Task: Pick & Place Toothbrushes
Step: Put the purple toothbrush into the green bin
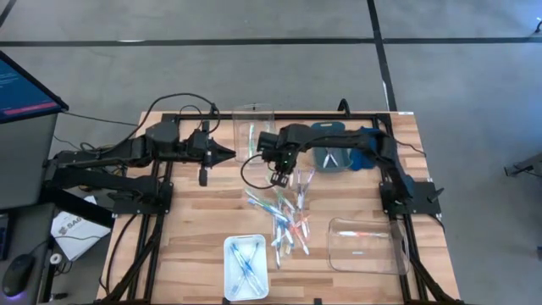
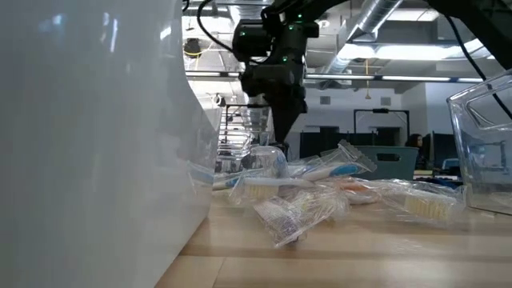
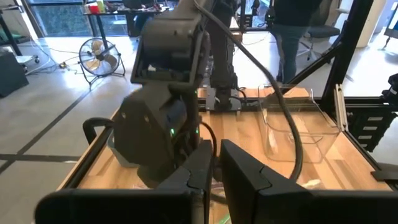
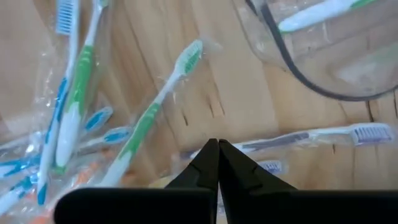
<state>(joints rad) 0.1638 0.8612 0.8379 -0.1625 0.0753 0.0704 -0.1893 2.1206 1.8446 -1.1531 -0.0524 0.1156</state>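
A loose pile of wrapped toothbrushes (image 1: 286, 216) with green, blue and orange parts lies flat on the wooden table (image 1: 195, 229); the low view shows the pile (image 2: 320, 192) too. My right gripper (image 1: 279, 178) points down, shut, just above the pile's far end, with nothing between its fingers (image 4: 217, 152). A green-handled toothbrush (image 4: 149, 118) lies beside it on the wood. My left gripper (image 1: 227, 152) hangs level and shut left of the pile, aimed toward the right arm (image 3: 168, 112).
A white tray (image 1: 246, 273) with blue toothbrushes stands near the front edge. A clear bin (image 1: 366, 247) sits front right with one toothbrush (image 4: 317, 12) in it. A second clear bin (image 1: 254, 127) stands at the back, and a blue bin (image 1: 332, 159) beside it under the right arm.
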